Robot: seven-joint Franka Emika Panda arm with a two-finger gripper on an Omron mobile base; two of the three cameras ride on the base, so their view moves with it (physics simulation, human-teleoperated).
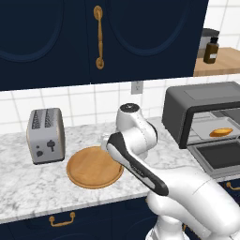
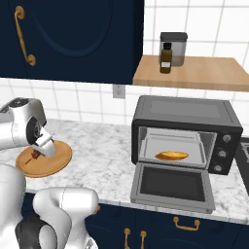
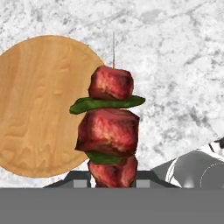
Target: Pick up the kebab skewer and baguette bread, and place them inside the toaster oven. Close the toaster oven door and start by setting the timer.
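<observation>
While the baguette bread (image 2: 171, 155) already lies on the tray inside the toaster oven (image 2: 187, 116), whose door (image 2: 171, 185) hangs open and flat toward the front edge of the bench (image 2: 104, 160), we find the gripper (image 2: 43, 148) narrowed onto the kebab skewer (image 3: 109, 127) near the left end of the bench. Seen from the hand, the skewer stands straight up between the finger tips, its red meat chunks and green slices stacked along the stick and its bare tip pointing away; we judge the grip to sit low on the skewer with the lowest meat chunk right between the fingers. Beneath and to the left lies the round wooden board (image 1: 93, 167), set close to the front edge of the bench beside the silver toaster (image 1: 46, 135); whether the skewer is clear of the board or just touching it we cannot tell. We read the oven's open door as kept down to receive this second item beside the bread, well apart toward the right end of the bench; the door and timer steps are not yet done.
</observation>
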